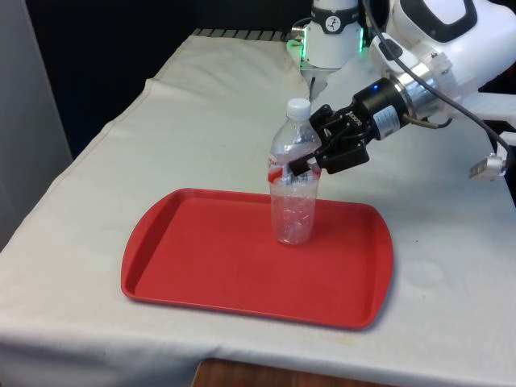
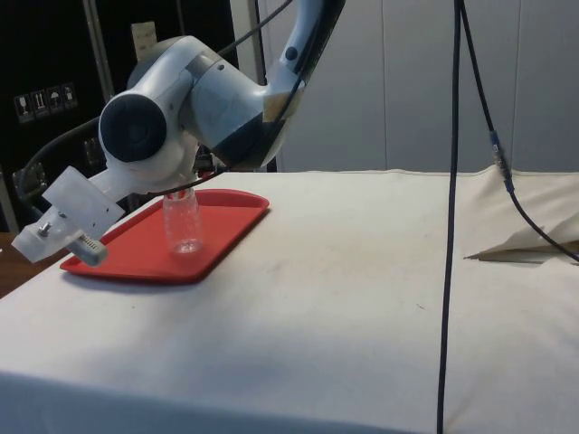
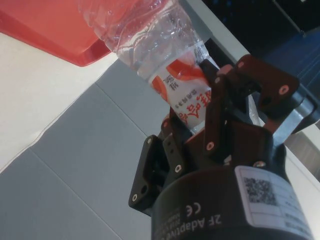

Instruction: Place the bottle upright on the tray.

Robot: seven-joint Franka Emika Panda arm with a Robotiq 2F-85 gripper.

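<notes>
- One bottle [image 1: 293, 187], clear plastic with a white cap, stands upright on the red tray [image 1: 201, 258], directly between my gripper's fingers.
- I have the gripper [image 1: 310, 161] closed on its labelled middle, fingers [image 3: 216, 115] pressing the red-and-white wrap.
- It looks empty, so I judge it light, thin-walled, crushable and easy to tip.
- Holding at the label suits it; I'd squeeze gently.
</notes>
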